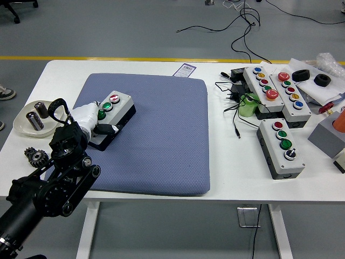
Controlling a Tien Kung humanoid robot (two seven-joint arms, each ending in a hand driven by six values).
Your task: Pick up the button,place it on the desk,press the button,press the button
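Note:
A grey button box [115, 105] with a red and two green buttons on top lies on the blue mat [161, 135], on its left part. My left hand [90, 120], white-covered, is wrapped around the box's near left end, and its fingers [106, 129] are curled against the box's black base. The black left arm [54, 183] comes up from the lower left corner. Part of the box's near end is hidden under the hand. The right arm is out of the picture.
Right of the mat stand a grey button box [281, 147] and two longer button panels [264, 86] [294, 97], among black cables [234, 102] and a green object [249, 105]. A white dish [24, 124] with dark cylinders and a metal gear [36, 156] lie at the left edge.

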